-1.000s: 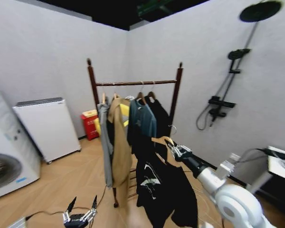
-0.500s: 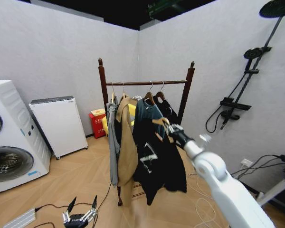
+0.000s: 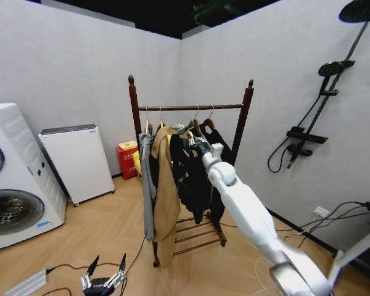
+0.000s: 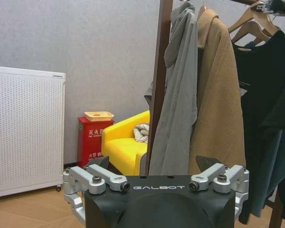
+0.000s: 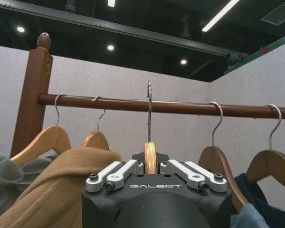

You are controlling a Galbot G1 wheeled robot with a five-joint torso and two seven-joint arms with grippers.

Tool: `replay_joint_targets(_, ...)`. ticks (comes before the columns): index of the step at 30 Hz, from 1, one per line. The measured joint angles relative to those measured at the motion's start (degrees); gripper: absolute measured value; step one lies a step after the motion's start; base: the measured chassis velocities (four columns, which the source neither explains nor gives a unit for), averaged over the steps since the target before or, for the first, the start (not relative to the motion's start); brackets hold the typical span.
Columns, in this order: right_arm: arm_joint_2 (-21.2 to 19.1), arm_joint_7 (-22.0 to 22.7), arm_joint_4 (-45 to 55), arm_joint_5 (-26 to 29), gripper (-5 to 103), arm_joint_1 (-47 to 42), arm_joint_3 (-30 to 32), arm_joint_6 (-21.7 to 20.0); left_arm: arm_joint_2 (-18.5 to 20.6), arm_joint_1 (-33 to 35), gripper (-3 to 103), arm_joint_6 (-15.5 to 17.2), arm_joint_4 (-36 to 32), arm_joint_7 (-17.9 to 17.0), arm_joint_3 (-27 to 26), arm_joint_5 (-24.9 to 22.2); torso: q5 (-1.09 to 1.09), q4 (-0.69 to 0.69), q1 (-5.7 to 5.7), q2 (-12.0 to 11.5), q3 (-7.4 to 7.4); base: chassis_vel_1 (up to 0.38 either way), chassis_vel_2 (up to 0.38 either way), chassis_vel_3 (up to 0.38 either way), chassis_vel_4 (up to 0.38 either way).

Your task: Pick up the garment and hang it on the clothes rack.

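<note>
Behind the right gripper (image 3: 194, 142), the garment (image 3: 186, 169) seems half hidden.

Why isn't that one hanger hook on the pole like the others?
The right gripper holds that wooden hanger between its jaws, hook upright in front of the clothes rack's rail, not over it. The other hooks curl over the rail. Nothing else looks odd.

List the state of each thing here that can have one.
garment: on its hanger, held at the rail; hook seating unclear.
clothes rack: upright, several clothes hanging.
right end effector: shut on the garment's hanger.
left end effector: open, low, holding nothing.
</note>
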Motion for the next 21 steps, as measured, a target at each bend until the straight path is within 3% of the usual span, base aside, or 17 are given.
replay_joint_targets(14, 6.73, -1.51, -19.98, -2.49, 10, 15.75, -2.16, 2.05, 0.0, 0.0, 100, 0.0, 0.0, -0.01, 0.0, 0.0, 0.01, -0.01, -0.01, 0.01, 0.0, 0.0, 0.0, 0.0, 0.0)
replay_joint_targets(21, 13.16, -3.39, -33.84, -7.57, 10, 21.71, -0.03, 5.75, 0.0, 0.0, 100, 0.0, 0.0, -0.01, 0.0, 0.0, 0.01, 0.0, -0.02, 0.01, -0.01, 0.0, 0.0, 0.0, 0.0)
